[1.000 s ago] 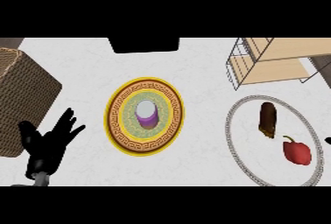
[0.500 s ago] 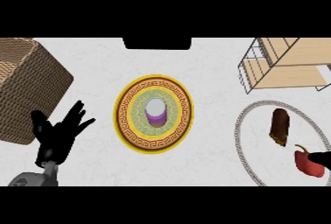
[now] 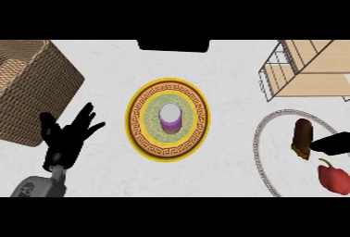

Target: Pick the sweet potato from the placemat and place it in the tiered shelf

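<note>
Sweet potato point(image 3: 302, 137) lengthwise up-down on placemat point(image 3: 263, 139), right hand point(image 3: 329, 144) beside

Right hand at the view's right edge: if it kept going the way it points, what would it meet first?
The black right hand points leftward at the brown oblong sweet potato on the grey-rimmed round placemat; it would likely meet that first, though height is unclear.

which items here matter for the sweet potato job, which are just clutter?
Job:
- sweet potato, lying on the placemat
- placemat, round with a grey rim, at the right
- tiered shelf, top right
- right hand, at the right edge beside the sweet potato

Clutter:
- red pepper, also on the placemat
- ornate plate with a purple cup
- wicker basket
- left hand, open, resting at lower left
</note>
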You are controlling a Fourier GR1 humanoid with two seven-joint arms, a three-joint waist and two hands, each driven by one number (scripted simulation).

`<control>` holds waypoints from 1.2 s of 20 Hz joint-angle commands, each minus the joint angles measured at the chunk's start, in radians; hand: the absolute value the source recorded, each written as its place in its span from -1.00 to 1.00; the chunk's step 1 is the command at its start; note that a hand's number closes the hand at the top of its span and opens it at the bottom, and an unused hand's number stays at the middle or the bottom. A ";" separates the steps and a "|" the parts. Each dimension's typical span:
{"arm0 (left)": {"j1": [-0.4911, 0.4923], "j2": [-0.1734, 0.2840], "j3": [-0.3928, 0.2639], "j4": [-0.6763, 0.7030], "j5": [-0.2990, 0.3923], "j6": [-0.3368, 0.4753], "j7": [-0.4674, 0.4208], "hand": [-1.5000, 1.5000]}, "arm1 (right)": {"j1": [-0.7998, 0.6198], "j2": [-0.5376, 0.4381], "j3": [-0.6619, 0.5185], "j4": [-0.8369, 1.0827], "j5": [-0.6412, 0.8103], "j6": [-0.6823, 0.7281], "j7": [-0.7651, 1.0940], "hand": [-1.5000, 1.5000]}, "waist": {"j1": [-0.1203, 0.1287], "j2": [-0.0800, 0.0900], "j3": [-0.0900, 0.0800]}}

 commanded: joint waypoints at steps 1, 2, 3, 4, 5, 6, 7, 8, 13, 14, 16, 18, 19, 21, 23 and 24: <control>0.019 -0.009 -0.018 0.030 -0.007 -0.013 0.013 0.00 | -0.098 0.112 0.070 0.138 0.074 0.044 0.232 -1.00 | 0.008 0.006 -0.003; 0.001 0.001 0.006 0.026 -0.001 -0.004 0.018 0.00 | -0.126 0.144 0.075 0.166 0.075 0.060 0.247 -1.00 | 0.007 0.004 -0.003; -0.013 0.010 0.016 0.015 0.014 -0.008 0.049 0.00 | -0.121 0.168 0.083 0.186 0.085 0.060 0.246 -1.00 | -0.005 0.001 -0.002; -0.025 -0.019 -0.008 0.054 -0.026 0.019 0.025 0.00 | -0.149 0.172 0.088 0.184 0.074 0.112 0.264 -1.00 | -0.018 0.001 -0.003; -0.001 -0.018 0.003 0.044 -0.007 0.013 0.031 0.00 | -0.163 0.175 0.078 0.234 0.066 0.131 0.244 -1.00 | -0.013 0.001 -0.003; 0.028 -0.001 -0.004 0.022 -0.005 -0.017 0.023 0.00 | -0.200 0.175 0.058 0.244 0.049 0.164 0.255 -1.00 | -0.012 -0.003 -0.003; 0.003 -0.010 0.017 0.073 -0.011 -0.007 -0.009 0.00 | -0.207 0.219 0.097 0.252 0.089 0.152 0.270 -1.00 | -0.021 -0.001 -0.003; 0.034 -0.001 0.022 0.042 -0.007 -0.006 -0.006 0.00 | -0.199 0.222 0.096 0.282 0.089 0.159 0.260 -1.00 | -0.019 -0.004 -0.003; 0.020 -0.010 0.023 0.051 -0.013 0.001 0.007 0.00 | -0.234 0.308 0.090 0.404 0.179 0.155 0.271 -1.00 | -0.034 -0.005 -0.003; 0.021 -0.007 0.016 0.044 -0.019 -0.005 0.009 0.00 | -0.241 0.339 0.106 0.440 0.207 0.137 0.271 -1.00 | -0.030 -0.004 -0.002; 0.036 0.021 0.044 0.014 0.005 -0.015 0.036 0.00 | -0.220 0.354 0.100 0.437 0.248 0.159 0.271 -1.00 | -0.039 -0.009 -0.002; 0.041 -0.014 0.016 0.039 -0.026 -0.006 -0.005 0.00 | -0.225 0.397 0.110 0.509 0.296 0.130 0.256 -1.00 | -0.036 -0.004 -0.001; -0.014 -0.004 0.038 0.051 -0.015 0.013 0.054 0.00 | -0.255 0.416 0.090 0.480 0.284 0.195 0.271 -1.00 | -0.050 -0.007 -0.002; 0.055 -0.028 0.004 -0.004 -0.039 0.031 0.032 0.00 | -0.241 0.427 0.076 0.495 0.319 0.180 0.271 -1.00 | -0.045 -0.011 -0.001; 0.076 -0.005 0.029 0.022 -0.023 -0.008 0.015 0.00 | -0.199 0.457 0.082 0.497 0.362 0.142 0.248 -1.00 | -0.051 -0.011 -0.001; 0.077 -0.012 0.026 0.006 -0.027 0.000 0.015 0.00 | -0.226 0.463 0.061 0.514 0.358 0.178 0.257 -1.00 | -0.048 -0.011 -0.001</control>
